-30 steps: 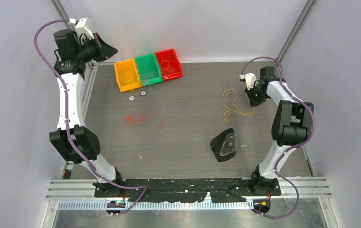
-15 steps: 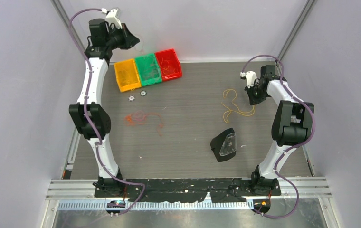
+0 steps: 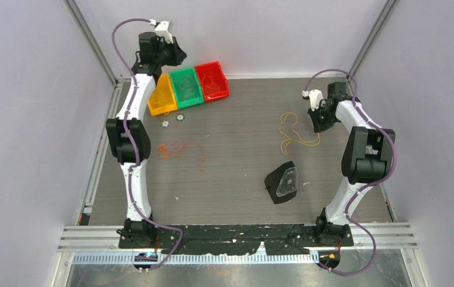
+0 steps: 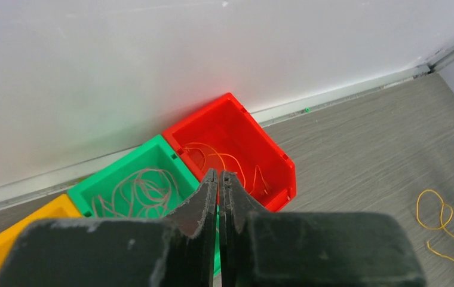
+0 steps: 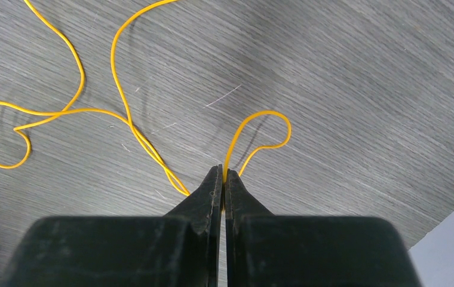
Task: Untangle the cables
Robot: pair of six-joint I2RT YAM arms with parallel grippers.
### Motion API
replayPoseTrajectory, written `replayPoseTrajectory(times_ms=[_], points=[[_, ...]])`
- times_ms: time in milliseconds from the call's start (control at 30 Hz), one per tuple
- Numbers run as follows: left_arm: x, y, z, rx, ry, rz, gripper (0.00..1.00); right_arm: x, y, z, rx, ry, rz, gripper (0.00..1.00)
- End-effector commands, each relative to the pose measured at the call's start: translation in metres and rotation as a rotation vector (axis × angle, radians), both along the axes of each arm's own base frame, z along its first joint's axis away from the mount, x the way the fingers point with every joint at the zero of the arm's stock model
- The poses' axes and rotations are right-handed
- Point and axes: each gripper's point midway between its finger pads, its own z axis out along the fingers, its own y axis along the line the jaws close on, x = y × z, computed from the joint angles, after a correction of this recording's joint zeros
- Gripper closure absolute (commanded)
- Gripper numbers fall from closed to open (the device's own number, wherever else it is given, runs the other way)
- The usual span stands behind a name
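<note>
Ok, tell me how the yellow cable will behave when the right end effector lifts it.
Probably floppy: the yellow cable lies in loose loops on the table. It looks thin, so it is likely light, and the rest should dangle and drag. Pinched in the shut right end effector, such a thin strand might slip.

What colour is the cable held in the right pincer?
Yellow. It shows best in the right wrist view, where the right pincer grips the cable.
</note>
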Motion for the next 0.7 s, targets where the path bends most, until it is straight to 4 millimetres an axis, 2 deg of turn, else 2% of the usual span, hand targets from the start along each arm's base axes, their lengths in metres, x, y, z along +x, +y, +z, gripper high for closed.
replayPoseTrajectory(times_ms=[0, 67, 133, 233, 267, 300, 333, 367, 400, 433, 467, 500, 533, 600, 633, 667], points=[[0.006, -0.006, 0.026, 0.021, -0.099, -0.017, 0.96, 0.008, 0.002, 0.015, 0.007, -0.044, -0.001, 0.95], [0.003, -0.007, 0.019, 0.007, -0.071, -0.013, 0.91, 0.009, 0.003, 0.015, 0.011, -0.043, 0.0, 0.95], [-0.004, -0.008, 0.019, 0.003, -0.052, -0.024, 0.77, 0.01, 0.005, 0.018, 0.023, -0.049, 0.006, 0.95], [-0.023, -0.013, 0.029, 0.026, -0.037, -0.083, 0.54, 0.015, 0.016, 0.032, 0.078, -0.071, 0.023, 0.95], [-0.034, -0.015, 0.04, 0.036, -0.046, -0.109, 0.43, 0.022, 0.019, 0.044, 0.096, -0.099, 0.028, 0.94], [-0.044, -0.016, 0.046, 0.046, -0.046, -0.129, 0.26, 0.024, 0.029, 0.053, 0.139, -0.114, 0.032, 0.94], [-0.054, -0.017, 0.05, 0.053, -0.045, -0.145, 0.07, 0.035, 0.033, 0.072, 0.162, -0.161, 0.039, 0.95], [-0.067, -0.02, 0.058, 0.053, -0.054, -0.179, 0.01, 0.038, 0.048, 0.087, 0.225, -0.186, 0.054, 0.95], [-0.079, -0.023, 0.062, 0.051, -0.062, -0.22, 0.01, 0.047, 0.055, 0.111, 0.255, -0.24, 0.072, 0.95], [-0.094, -0.025, 0.069, 0.049, -0.081, -0.265, 0.0, 0.048, 0.074, 0.13, 0.323, -0.269, 0.1, 0.95], [-0.108, -0.03, 0.076, 0.047, -0.107, -0.309, 0.0, 0.053, 0.083, 0.151, 0.35, -0.314, 0.124, 0.94], [-0.122, -0.034, 0.071, 0.041, -0.11, -0.353, 0.0, 0.051, 0.102, 0.169, 0.407, -0.338, 0.158, 0.94], [-0.136, -0.039, 0.077, 0.036, -0.137, -0.394, 0.0, 0.053, 0.112, 0.187, 0.427, -0.372, 0.185, 0.95], [-0.162, -0.048, 0.089, 0.023, -0.195, -0.47, 0.01, 0.044, 0.143, 0.217, 0.484, -0.416, 0.26, 0.95], [-0.173, -0.052, 0.095, 0.019, -0.218, -0.499, 0.01, 0.036, 0.164, 0.232, 0.514, -0.434, 0.314, 0.95], [-0.182, -0.055, 0.099, 0.017, -0.233, -0.525, 0.0, 0.032, 0.173, 0.242, 0.528, -0.452, 0.338, 0.95]])
